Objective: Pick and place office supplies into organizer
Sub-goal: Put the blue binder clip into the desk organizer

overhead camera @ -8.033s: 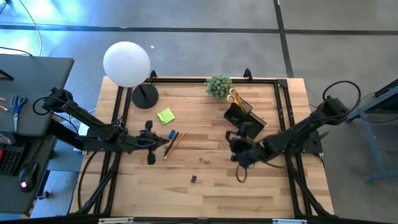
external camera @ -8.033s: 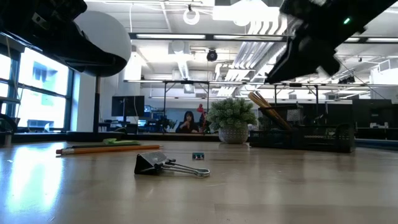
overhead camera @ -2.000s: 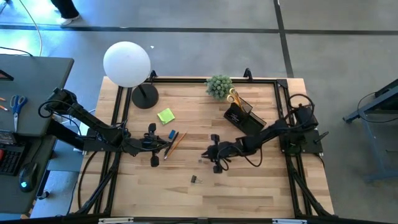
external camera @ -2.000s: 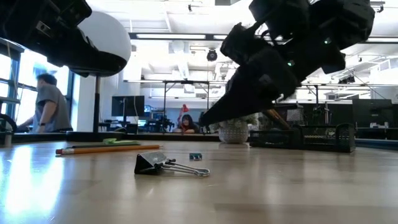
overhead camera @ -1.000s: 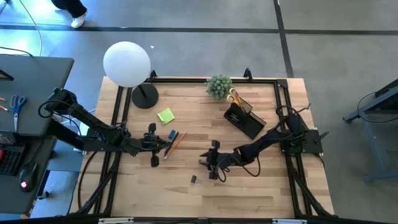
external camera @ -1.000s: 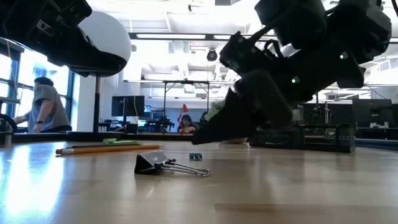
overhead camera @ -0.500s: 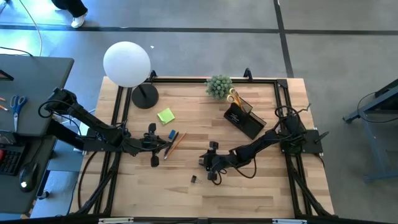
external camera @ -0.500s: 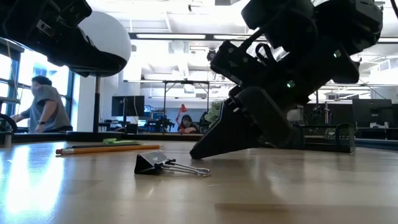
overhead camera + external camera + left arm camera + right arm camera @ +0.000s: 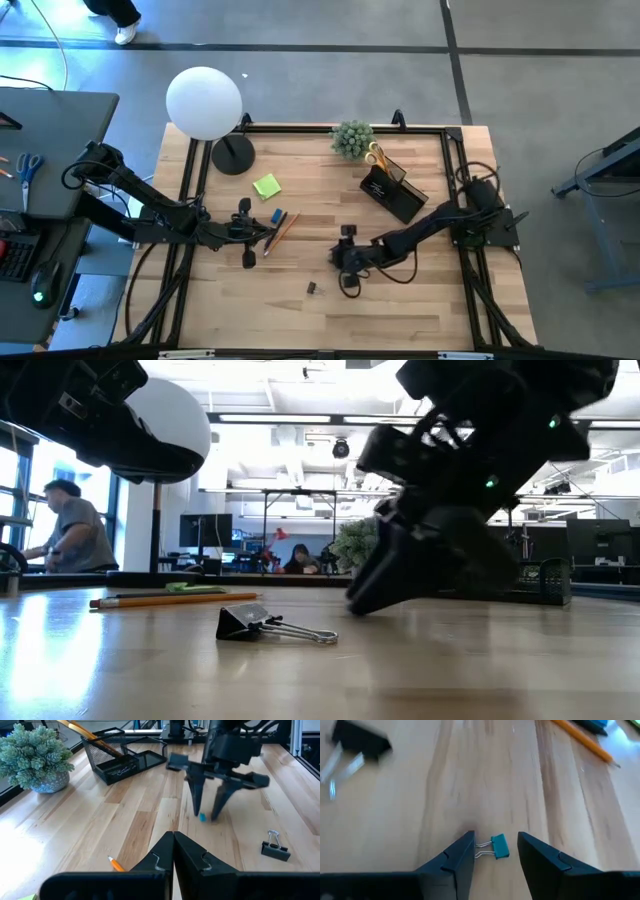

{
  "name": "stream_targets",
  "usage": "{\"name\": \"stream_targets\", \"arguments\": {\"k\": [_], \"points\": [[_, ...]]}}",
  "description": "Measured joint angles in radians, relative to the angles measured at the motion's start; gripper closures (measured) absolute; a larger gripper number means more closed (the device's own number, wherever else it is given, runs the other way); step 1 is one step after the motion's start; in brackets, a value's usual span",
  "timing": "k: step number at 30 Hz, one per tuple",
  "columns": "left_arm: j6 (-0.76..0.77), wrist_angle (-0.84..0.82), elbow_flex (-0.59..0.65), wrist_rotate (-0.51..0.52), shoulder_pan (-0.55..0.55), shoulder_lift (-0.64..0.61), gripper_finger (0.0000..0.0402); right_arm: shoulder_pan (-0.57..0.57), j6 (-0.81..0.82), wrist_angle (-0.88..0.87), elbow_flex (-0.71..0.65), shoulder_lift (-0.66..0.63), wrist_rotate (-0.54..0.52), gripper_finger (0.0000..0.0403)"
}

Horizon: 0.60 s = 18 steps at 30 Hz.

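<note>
I have the right tool [image 9: 492, 851] low over the wooden counter [image 9: 400, 310], fingers apart with the tiny teal binder clip [image 9: 498, 846] lying between them; whether they touch it, I can't quite tell. The left tool [image 9: 173, 851] waits closed and empty near the orange pencil [image 9: 284, 228].

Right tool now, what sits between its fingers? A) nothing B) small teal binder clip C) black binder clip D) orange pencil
B: the right wrist view shows the small teal binder clip between the part-open fingers of the right tool; the black binder clip lies apart.
</note>
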State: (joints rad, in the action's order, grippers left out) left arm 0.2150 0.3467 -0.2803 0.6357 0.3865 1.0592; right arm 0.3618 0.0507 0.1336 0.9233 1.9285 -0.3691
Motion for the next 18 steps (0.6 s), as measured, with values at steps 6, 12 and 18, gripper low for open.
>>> {"name": "stream_targets", "arguments": {"k": [6, 12, 18], "points": [[0.000, 0.000, 0.000, 0.000, 0.000, 0.000, 0.0401, 0.001, 0.034, -0.210, -0.003, -0.102, 0.007, 0.0261], [0.000, 0.000, 0.000, 0.000, 0.000, 0.000, 0.0401, 0.007, 0.187, -0.362, -0.003, -0.128, 0.003, 0.0263], [0.000, 0.001, 0.000, 0.000, 0.000, 0.000, 0.0401, 0.009, 0.328, -0.333, -0.003, -0.128, -0.001, 0.0263]]}}
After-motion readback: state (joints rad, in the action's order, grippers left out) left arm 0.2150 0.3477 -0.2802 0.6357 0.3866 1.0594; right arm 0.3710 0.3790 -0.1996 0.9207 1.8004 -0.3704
